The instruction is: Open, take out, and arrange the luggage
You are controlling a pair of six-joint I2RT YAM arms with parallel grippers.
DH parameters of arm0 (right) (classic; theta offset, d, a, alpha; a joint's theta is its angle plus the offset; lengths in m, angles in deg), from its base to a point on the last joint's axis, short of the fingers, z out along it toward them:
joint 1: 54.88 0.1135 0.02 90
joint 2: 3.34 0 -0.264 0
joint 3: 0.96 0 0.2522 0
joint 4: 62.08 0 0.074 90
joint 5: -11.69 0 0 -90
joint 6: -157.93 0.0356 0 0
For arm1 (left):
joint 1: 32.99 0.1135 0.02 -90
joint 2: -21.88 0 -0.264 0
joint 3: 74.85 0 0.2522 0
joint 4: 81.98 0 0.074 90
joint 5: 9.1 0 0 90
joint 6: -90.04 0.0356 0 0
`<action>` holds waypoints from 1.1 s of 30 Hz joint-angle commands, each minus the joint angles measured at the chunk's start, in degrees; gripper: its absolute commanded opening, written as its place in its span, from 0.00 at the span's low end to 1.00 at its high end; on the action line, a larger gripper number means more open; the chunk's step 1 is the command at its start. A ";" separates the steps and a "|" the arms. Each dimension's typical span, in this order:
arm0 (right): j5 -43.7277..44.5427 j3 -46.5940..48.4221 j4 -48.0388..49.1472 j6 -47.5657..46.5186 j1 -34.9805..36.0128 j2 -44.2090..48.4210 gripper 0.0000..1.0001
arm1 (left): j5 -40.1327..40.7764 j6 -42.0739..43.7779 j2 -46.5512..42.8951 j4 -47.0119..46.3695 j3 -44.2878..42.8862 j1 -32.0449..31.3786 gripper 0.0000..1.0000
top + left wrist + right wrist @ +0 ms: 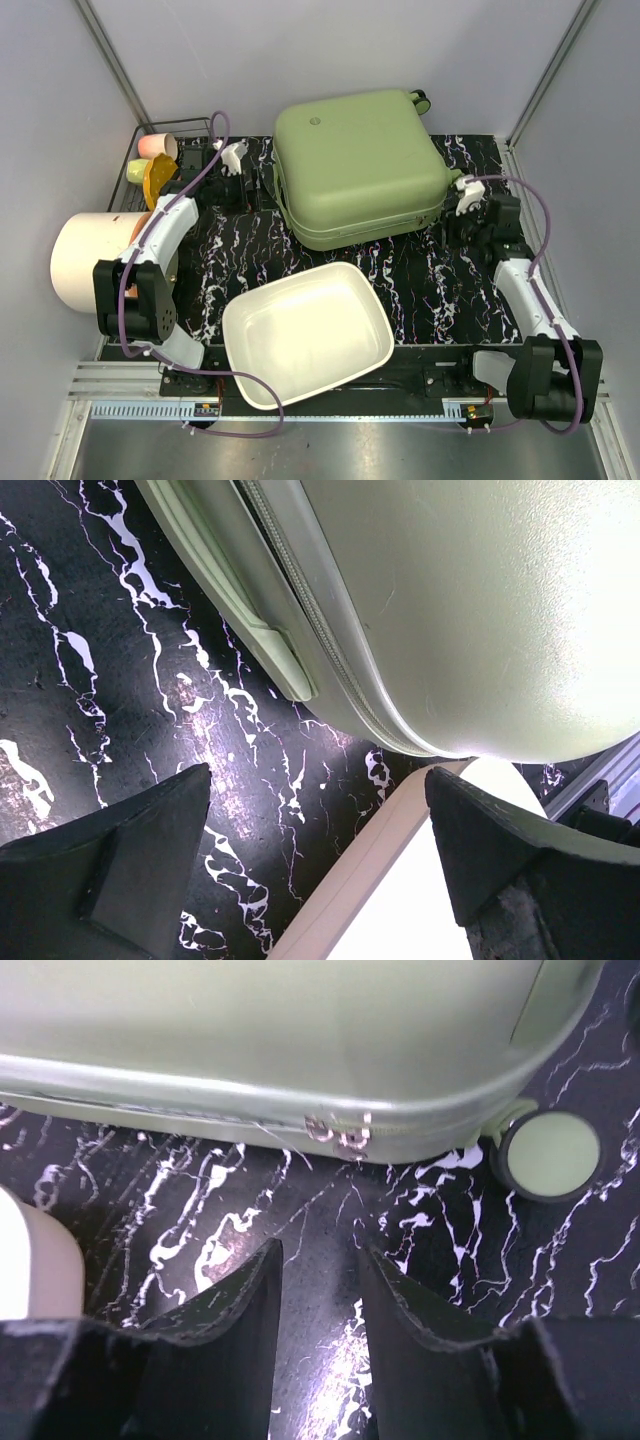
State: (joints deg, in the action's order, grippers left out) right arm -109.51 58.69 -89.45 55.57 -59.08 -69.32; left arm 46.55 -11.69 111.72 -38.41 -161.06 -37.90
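Observation:
The olive-green luggage (360, 165) lies flat and closed at the back middle of the black marbled table. My left gripper (248, 188) is at its left side, open wide and empty; in the left wrist view (318, 800) the luggage's zipper edge and side handle (285, 660) lie just ahead. My right gripper (452, 222) is at its right front corner, jaws a little apart and empty. In the right wrist view (320, 1255) the two metal zipper pulls (340, 1132) sit on the seam just ahead of the fingertips, with a wheel (548, 1155) to the right.
A white rectangular bin (305, 330) lies tilted at the table's front, its rim close to the luggage's front edge (370, 870). A wire rack with cups (165, 150) stands at the back left. A large cream cylinder (90, 260) stands at the left edge.

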 commanded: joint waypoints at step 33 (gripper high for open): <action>27.33 -16.62 45.95 -0.12 13.79 -9.79 0.32 | -0.28 -3.30 3.49 -3.43 -3.14 0.86 0.89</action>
State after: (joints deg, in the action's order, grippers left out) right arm -84.50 42.14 -48.16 57.52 -45.84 -78.76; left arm 46.59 -14.49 114.54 -39.46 -161.34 -37.38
